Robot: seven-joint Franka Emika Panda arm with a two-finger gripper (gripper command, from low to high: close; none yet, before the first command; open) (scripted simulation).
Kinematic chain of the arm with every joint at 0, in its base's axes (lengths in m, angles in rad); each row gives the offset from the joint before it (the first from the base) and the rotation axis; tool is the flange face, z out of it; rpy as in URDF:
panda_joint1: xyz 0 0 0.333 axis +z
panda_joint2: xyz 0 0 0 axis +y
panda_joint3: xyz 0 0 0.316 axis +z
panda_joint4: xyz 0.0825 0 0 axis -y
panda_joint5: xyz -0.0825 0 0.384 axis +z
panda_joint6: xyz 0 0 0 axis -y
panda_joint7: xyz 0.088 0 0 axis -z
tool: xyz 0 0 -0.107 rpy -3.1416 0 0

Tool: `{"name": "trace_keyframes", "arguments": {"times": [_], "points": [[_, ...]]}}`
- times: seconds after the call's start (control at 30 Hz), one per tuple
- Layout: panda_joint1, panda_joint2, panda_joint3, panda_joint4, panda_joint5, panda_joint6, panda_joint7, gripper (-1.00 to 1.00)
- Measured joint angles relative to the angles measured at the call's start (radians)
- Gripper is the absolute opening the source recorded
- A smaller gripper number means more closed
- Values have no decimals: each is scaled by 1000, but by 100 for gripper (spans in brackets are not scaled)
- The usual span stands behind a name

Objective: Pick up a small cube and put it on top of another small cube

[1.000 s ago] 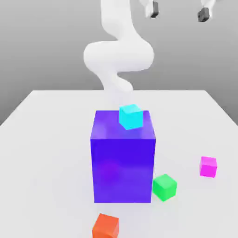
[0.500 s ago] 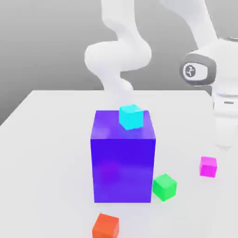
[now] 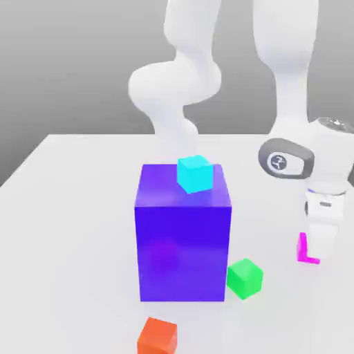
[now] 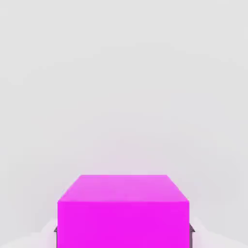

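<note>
Magenta cube [image 4: 123, 210] sits on the white table [image 3: 76, 207], over at the exterior view's right, and the arm's hand [image 3: 323, 225] stands right on top of it, so that from the side I can see just a sliver of pink [image 3: 303, 249] poking out past the white casing. Whether the fingers have clamped on it or stand apart I cannot tell; in the hand view dark tips peek out at both lower corners of the cube, hugging its sides, but contact is not clear. The cube fills the near part of that view, flat on the pale surface, square-on.

As for writing, the one mark I can make out is a small round emblem on the dark-ringed wrist joint [image 3: 280, 160], a white figure on grey; I cannot read any letters in it.

Moving outward, a green cube [image 3: 244, 278] rests on the table just beside the lower corner of the big blue-purple block [image 3: 182, 249], between that block and the hand. On the block's top face stands a cyan cube [image 3: 194, 173], toward the back edge. An orange cube [image 3: 157, 337] lies in front of the block, near the picture's lower edge, apart from everything else. Behind it all the arm's white links curl up from the far side of the table.
</note>
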Motion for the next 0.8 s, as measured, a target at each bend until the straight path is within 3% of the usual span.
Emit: {"name": "trace_keyframes", "arguments": {"times": [0.13, 0.23, 0.5, 0.67, 0.8], "points": [[-76, -134, 109, -31, 141, -101, -107, -100], [-112, -221, 115, -51, 212, -166, -209, -100], [-286, -360, 13, -88, 267, -263, -584, -100], [-322, -429, -87, -109, 325, -314, -829, -100], [-300, -384, -108, -104, 420, -294, -924, -100]]}}
